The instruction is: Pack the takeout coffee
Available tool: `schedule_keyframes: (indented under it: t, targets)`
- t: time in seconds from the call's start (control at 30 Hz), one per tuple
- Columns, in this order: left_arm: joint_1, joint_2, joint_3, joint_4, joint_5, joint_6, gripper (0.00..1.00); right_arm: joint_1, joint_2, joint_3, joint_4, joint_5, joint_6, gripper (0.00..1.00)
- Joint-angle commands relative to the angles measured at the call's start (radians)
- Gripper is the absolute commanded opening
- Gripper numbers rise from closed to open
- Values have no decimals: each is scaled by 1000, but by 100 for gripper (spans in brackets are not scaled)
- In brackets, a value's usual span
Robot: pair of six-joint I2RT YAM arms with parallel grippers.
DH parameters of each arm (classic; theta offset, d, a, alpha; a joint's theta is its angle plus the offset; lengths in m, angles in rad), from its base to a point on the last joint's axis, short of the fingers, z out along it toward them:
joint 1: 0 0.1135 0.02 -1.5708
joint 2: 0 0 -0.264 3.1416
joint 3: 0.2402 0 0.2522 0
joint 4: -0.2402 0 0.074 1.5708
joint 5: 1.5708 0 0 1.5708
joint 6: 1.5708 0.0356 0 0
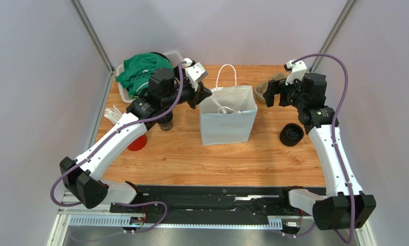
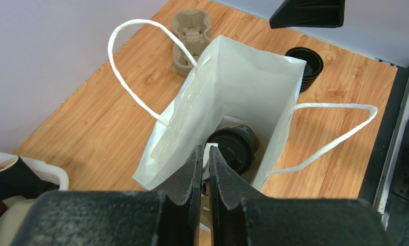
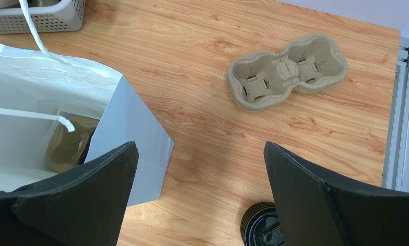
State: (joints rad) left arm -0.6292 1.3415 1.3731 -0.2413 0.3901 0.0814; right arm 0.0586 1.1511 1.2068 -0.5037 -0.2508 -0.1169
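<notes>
Left wrist view: the black coffee cup (image 2: 232,148) is seen down inside the white paper bag (image 2: 252,87). The left gripper (image 2: 205,151) is held at the bag's near edge, its jaws pressed almost together. The right gripper (image 3: 201,148) is held above the table (image 3: 216,118) beside the bag, its jaws spread wide.

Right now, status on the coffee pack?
Left pincer shut on white wrapped straw. Right pincer open, beside bag. Black lidded cup inside bag. One handle droops across mouth.

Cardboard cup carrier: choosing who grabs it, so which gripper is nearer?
Right. The right gripper hangs open beside the cup carrier; the left gripper is at the paper bag's left edge, pinching a wrapped straw.
</notes>
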Motion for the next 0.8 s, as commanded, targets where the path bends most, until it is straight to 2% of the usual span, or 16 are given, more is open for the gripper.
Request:
schedule_keyframes:
  t: [0.0,0.4,0.77]
  targets:
    - [-23,-4,-19,89,-5,21,12,-14,2,2,25,-15,6,99]
    - [-73,-5,-120,166,-94,98,13,-14,19,5,17,-42,11,99]
    - [-79,18,-155,203,-102,106,13,-14,22,4,17,-53,11,99]
